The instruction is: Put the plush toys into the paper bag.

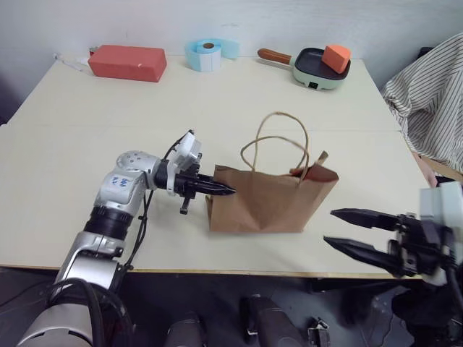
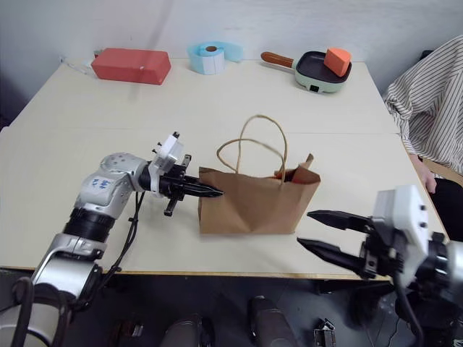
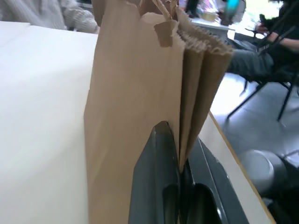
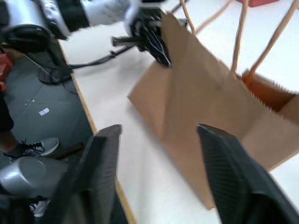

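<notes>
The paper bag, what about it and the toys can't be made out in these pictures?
- Inside of the paper bag: hidden by its own walls in the eye views; just a sliver of orange shows at the mouth, and which toy it is cannot be told.
- Red toy: not identifiable.
- Bag's top: cut off by the left wrist view's edge.
- Left gripper: fingers shut on the bag's side fold.

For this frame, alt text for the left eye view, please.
The left gripper pinches the side edge of the upright paper bag on the table. The right gripper hangs open beside it; something orange peeks from the bag's mouth.
</notes>
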Controlling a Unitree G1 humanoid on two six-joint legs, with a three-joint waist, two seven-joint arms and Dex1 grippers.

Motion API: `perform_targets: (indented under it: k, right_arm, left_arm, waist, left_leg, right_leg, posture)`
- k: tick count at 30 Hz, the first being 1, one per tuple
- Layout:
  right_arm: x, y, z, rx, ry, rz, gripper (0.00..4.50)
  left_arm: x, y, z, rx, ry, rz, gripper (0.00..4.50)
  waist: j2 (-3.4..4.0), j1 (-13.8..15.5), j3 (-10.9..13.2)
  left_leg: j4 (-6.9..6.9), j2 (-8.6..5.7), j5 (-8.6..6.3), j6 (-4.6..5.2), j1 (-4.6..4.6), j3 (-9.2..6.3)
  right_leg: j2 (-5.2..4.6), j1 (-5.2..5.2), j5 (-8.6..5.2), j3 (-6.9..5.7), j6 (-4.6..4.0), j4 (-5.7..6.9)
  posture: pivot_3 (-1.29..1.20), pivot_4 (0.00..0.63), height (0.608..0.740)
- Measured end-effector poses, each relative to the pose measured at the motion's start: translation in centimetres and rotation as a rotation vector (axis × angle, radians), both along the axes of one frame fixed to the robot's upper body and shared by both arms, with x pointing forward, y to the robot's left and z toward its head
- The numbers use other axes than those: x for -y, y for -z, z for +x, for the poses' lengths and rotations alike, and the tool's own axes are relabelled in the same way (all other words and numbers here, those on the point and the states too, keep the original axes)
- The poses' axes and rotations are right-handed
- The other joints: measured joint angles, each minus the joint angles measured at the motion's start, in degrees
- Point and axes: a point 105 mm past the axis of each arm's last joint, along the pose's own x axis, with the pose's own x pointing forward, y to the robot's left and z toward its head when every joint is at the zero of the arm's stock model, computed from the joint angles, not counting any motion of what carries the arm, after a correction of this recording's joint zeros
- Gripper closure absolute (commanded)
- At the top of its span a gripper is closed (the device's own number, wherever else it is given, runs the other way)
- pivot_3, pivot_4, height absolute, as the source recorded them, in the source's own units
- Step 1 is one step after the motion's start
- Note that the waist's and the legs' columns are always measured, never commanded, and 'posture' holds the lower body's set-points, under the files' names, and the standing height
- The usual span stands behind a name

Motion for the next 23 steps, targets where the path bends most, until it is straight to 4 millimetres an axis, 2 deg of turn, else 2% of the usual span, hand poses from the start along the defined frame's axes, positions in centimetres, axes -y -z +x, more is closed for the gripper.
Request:
perform_targets:
  k: [2, 4, 8, 12, 15, 19, 21, 23]
  right_arm:
    - [0.0, 0.3, -0.5, -0.012, 0.017, -0.018, 0.17]
    - [-0.3, 1.0, -1.0, -0.037, 0.027, -0.034, 0.04]
    - [-0.2, 1.2, -0.8, -0.026, 0.046, -0.034, 0.0]
    - [1.3, 0.5, 0.5, -0.019, 0.091, 0.027, 0.0]
    - [2.7, -0.1, 1.4, -0.026, 0.09, 0.02, 0.0]
    - [5.1, -1.7, 2.4, -0.047, 0.047, -0.034, 0.0]
    - [6.4, -3.2, 3.3, -0.037, 0.04, -0.043, 0.0]
    - [7.4, -4.7, 4.1, -0.036, 0.021, -0.036, 0.0]
  left_arm:
    - [0.3, 0.3, 0.8, 0.023, 0.002, 0.017, 4.5]
    - [0.0, 1.2, 1.4, 0.041, -0.018, 0.054, 4.5]
    - [-1.5, 2.2, 1.8, 0.042, -0.062, 0.127, 3.58]
    - [-6.1, 1.3, 1.2, 0.01, -0.172, 0.205, 2.32]
    - [-10.3, -0.3, -1.1, -0.069, -0.283, 0.228, 1.41]
    - [-14.6, -4.9, -6.2, -0.149, -0.405, 0.201, 0.22]
    - [-15.5, -7.4, -8.7, -0.141, -0.439, 0.186, 0.22]
    - [-16.0, -9.0, -10.4, -0.138, -0.461, 0.155, 0.22]
  waist:
    - [-0.03, -0.01, -0.01]
    - [-0.03, -0.08, -0.01]
    - [-0.08, -0.12, 0.01]
    - [-0.12, -0.74, 0.04]
    - [-0.11, -1.33, 0.05]
    - [-0.16, -1.55, 0.08]
    - [-0.14, -1.48, 0.08]
    - [-0.07, -1.25, 0.12]
  left_leg:
    - [-0.02, 0.0, -0.02, 0.04, -0.01, -0.01]
    - [-0.08, 0.01, -0.02, 0.04, -0.02, 0.0]
    - [-0.06, 0.03, -0.02, 0.04, -0.02, 0.0]
    - [-0.07, 0.09, -0.02, 0.03, 0.01, 0.1]
    - [-0.07, 0.13, -0.02, 0.03, 0.01, 0.06]
    - [-0.02, 0.12, -0.03, 0.03, 0.01, 0.0]
    - [0.01, 0.05, -0.08, 0.11, 0.07, 0.0]
    - [0.03, 0.03, -0.09, 0.14, 0.08, -0.01]
  right_leg:
    - [0.0, 0.0, 0.0, 0.01, 0.0, -0.02]
    - [0.01, -0.01, 0.0, 0.01, 0.0, -0.07]
    - [0.01, -0.03, 0.0, 0.01, 0.0, -0.04]
    - [0.0, -0.12, -0.02, 0.07, -0.03, 0.11]
    - [-0.01, -0.15, -0.05, 0.03, -0.08, 0.19]
    - [-0.06, -0.12, -0.06, -0.02, -0.1, 0.16]
    - [-0.16, -0.05, -0.06, -0.03, -0.1, 0.14]
    - [-0.16, -0.03, -0.07, -0.05, -0.1, 0.13]
  posture:
    - [0.0, 0.15, 0.74]
    - [0.0, 0.15, 0.74]
    - [0.0, 0.15, 0.74]
    - [0.0, 0.15, 0.74]
    - [0.0, 0.15, 0.74]
    - [0.0, 0.15, 0.74]
    - [0.0, 0.15, 0.74]
    - [0.0, 0.15, 0.74]
